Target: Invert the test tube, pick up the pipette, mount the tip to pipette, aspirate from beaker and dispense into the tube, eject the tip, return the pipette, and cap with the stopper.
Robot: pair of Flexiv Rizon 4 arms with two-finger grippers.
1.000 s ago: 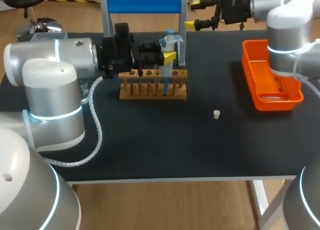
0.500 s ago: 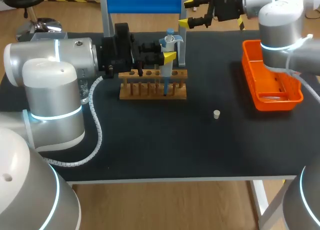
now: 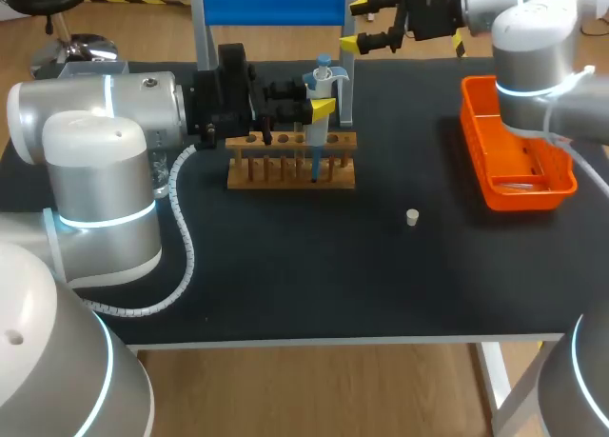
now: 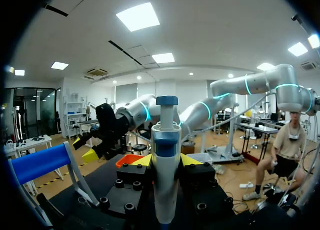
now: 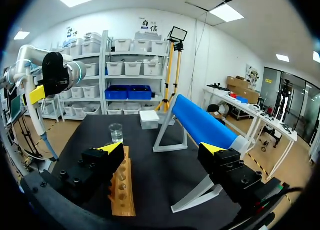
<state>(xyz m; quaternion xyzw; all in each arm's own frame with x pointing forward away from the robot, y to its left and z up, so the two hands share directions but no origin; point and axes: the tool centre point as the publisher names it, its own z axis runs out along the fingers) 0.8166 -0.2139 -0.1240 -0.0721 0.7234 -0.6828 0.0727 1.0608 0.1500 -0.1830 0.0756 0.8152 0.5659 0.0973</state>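
My left gripper (image 3: 319, 102) is shut on the white and blue pipette (image 3: 321, 87), held upright over the wooden tube rack (image 3: 290, 163). The pipette's thin lower end hangs down by the rack's right half. In the left wrist view the pipette (image 4: 165, 155) stands between the yellow fingertips (image 4: 142, 161). My right gripper (image 3: 364, 23) is open with nothing in it, up at the table's back edge beside the blue stand (image 3: 276, 4). Ahead of my right gripper (image 5: 162, 148) lie the rack (image 5: 122, 187) and the glass beaker (image 5: 116, 132). A small white stopper (image 3: 412, 217) lies on the black table.
An orange tray (image 3: 519, 161) sits at the table's right side, under the right arm. The beaker (image 3: 160, 175) is mostly hidden behind my left arm. A white box (image 5: 149, 119) stands past the beaker, near the blue stand (image 5: 202, 122).
My right gripper has shifted left along the table's back edge toward the blue stand, then stopped. The left arm and the pipette have stayed put.
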